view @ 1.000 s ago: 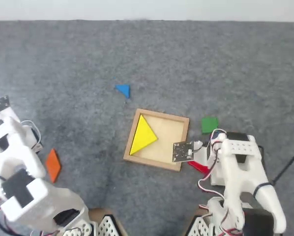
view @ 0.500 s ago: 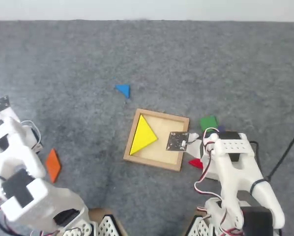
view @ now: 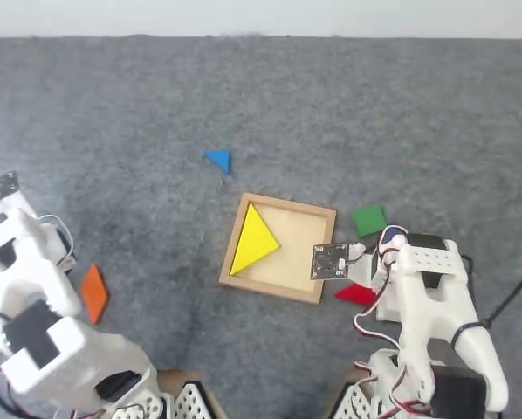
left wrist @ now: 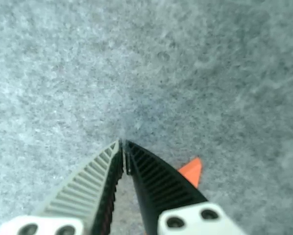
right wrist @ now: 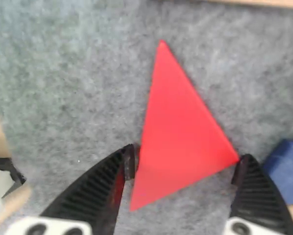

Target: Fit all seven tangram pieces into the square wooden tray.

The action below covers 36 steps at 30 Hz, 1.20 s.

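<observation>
Right wrist view: we saw the right tool (right wrist: 185,161) spread wide astride the red triangle (right wrist: 181,132) on the grey worktop (right wrist: 63,73), clamping nothing. The left tool (left wrist: 123,147) was closed and empty, with an orange piece (left wrist: 191,171) just beside it. The tray (view: 270,290) held the yellow triangle (view: 252,240). The red triangle lay at its 4 o'clock, the green square (view: 370,220) at 2 and the blue triangle (view: 218,160) at 11.

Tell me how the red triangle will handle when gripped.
The red triangle looks flat, thin and rigid, so probably stiff and light. Lying flush on the grey mat, it likely won't roll, but its smooth slanted edges might slip from the right gripper.
</observation>
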Tool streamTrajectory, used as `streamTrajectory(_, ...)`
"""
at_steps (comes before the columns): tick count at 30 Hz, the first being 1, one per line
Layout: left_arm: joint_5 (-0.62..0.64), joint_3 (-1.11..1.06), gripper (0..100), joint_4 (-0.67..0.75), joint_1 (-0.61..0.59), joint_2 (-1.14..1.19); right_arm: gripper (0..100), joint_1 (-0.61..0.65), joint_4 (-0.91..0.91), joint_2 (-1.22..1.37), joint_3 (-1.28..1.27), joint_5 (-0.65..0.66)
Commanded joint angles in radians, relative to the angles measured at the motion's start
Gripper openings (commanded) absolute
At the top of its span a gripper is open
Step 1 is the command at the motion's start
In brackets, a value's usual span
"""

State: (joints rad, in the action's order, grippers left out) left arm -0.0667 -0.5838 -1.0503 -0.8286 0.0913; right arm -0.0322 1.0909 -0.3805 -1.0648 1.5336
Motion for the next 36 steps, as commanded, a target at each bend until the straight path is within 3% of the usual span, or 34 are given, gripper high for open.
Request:
streamTrajectory(1, -0.011, 0.007, 1, 0.000, -0.002, -0.012, 30.7, -0.010, -0.030, 0.001, 0.031, -0.012)
streamTrajectory(14, -0.012, 0.007, 1, 0.000, -0.002, -0.012, 30.7, 0.087, -0.030, 0.001, 0.031, -0.057)
streamTrajectory(25, -0.012, 0.007, 1, 0.000, -0.002, -0.012, 30.7, 0.005, -0.039, 0.001, 0.031, -0.106)
streamTrajectory(28, -0.012, 0.007, 1, 0.000, -0.002, -0.012, 30.7, 0.010, -0.044, 0.001, 0.031, -0.186)
streamTrajectory(36, -0.012, 0.007, 1, 0.000, -0.002, -0.012, 30.7, 0.074, -0.065, 0.001, 0.020, -0.192)
